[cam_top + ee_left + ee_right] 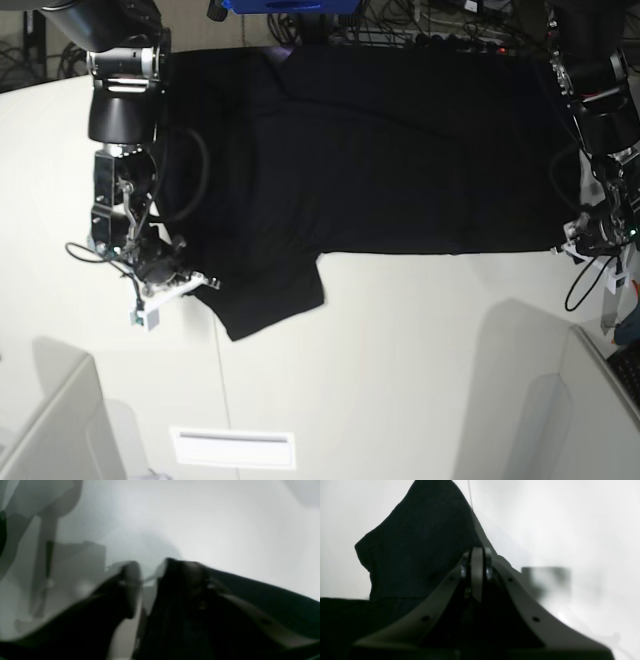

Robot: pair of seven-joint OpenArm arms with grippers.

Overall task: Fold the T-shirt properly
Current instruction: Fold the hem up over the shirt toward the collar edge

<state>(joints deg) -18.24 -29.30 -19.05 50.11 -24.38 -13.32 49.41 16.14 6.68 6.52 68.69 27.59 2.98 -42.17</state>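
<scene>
Pincer work frames the moment: the right pincer [477,562], at the near left of the table [400,330] in the base view, has its tips pressed together beside a sleeve, and dark cloth fills the gap behind them, though whether it truly holds the cloth cannot be told. The left pincer [147,580], at the shirt's far right edge, stands partly closed with a narrow gap showing between its tips; black cloth lies against one tip, but a firm pinch cannot be confirmed through the blur.

The black T-shirt [380,150] lies spread across the back half of the white table, plain side up, one sleeve trailing toward the front edge, the hem side reaching the left arm.

Risk, by judgement: if either pincer has only a thin fold, the cloth may slip out as the arms lift, leaving a lopsided fold. Uneven pulling could also drag the shirt toward the cables [440,25] at the table's back edge.

No containers appear in any view.
</scene>
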